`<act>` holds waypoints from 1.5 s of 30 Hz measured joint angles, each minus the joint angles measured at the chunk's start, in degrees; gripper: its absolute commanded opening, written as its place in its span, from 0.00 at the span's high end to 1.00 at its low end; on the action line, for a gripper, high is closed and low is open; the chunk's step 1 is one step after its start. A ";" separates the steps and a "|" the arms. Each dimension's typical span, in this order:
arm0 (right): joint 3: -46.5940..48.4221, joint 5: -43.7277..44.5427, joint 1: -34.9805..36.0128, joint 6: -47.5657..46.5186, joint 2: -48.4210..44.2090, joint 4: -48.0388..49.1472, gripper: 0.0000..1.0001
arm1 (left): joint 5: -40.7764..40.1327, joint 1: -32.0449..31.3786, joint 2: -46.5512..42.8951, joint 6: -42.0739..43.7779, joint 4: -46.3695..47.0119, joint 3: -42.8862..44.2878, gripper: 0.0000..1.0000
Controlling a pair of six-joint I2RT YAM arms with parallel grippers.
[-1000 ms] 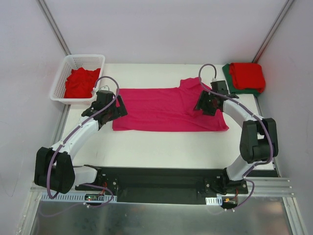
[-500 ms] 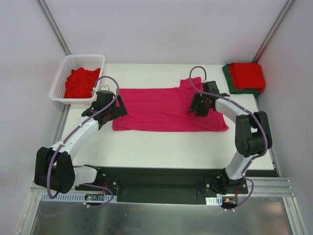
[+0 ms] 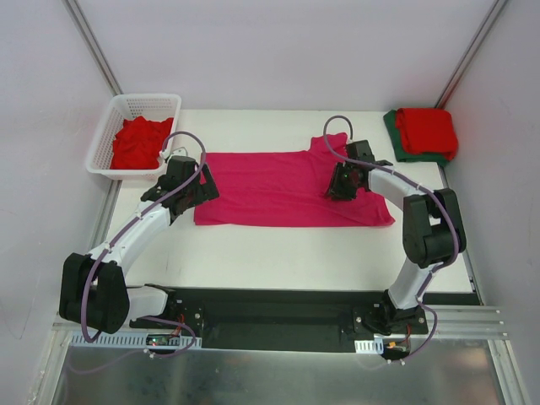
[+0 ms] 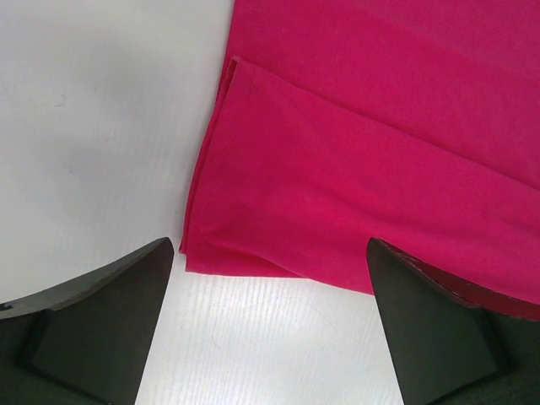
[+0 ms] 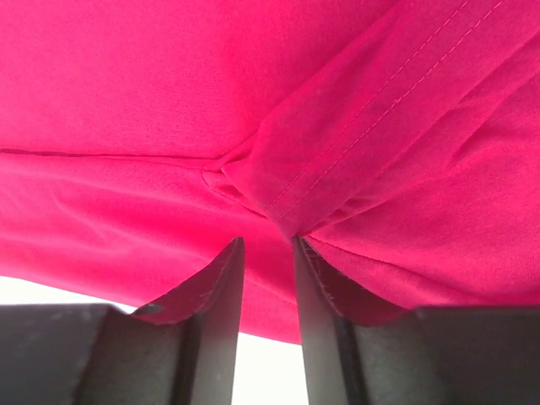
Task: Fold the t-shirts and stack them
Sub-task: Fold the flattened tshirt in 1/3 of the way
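Where the magenta-pink t-shirt point(image 3: 283, 190) lies: spread flat across the middle of the top view, long side running left to right, on the white table point(image 3: 278, 253). One part of it juts up at the upper right corner.
Right gripper point(image 5: 268, 246): set low on the right part of the shirt in the top view. In its wrist view the two dark fingers point(image 5: 221, 295) stand close together at bottom centre. Their tips are still apart, closing toward a stitched ridge of pink cloth.
Cloth around that ridge: creases fan out from the fingertips toward the upper right of the wrist frame. A strip of white table shows along the bottom edge.
Left gripper point(image 4: 270, 253): at the shirt's left edge in the top view. Its jaws are spread wide and hold nothing, with one finger in each lower corner of its wrist view.
Shirt's left edge: a doubled layer of cloth in the left wrist view. Its lower corner lies just beside the left-hand finger, with bare table to the left and below.
Basket point(image 3: 108, 126): white lattice, upper left of the top view, with a crumpled red t-shirt point(image 3: 137, 143) inside.
Stack: upper right of the top view, where a folded red t-shirt point(image 3: 428, 128) lies on a dark green t-shirt point(image 3: 394, 133), apart from the pink one.
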 measured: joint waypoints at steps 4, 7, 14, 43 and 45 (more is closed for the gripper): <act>0.00 0.07 0.00 0.20 0.04 0.00 0.84 | -0.02 0.00 0.00 0.00 0.00 0.00 0.01; 0.00 0.09 0.00 0.20 0.20 0.00 0.94 | -0.09 0.00 0.00 0.00 0.00 -0.11 0.01; 1.31 0.13 0.00 0.17 1.44 -0.13 0.99 | -0.13 0.00 0.00 0.00 0.00 -0.50 0.01; 20.41 0.11 0.00 -0.83 14.82 -1.77 0.99 | -0.15 0.00 2.69 0.50 0.04 -0.50 0.01; 21.57 0.11 0.00 -0.90 15.12 -1.79 0.99 | -0.15 0.00 2.97 0.52 0.02 -0.50 0.01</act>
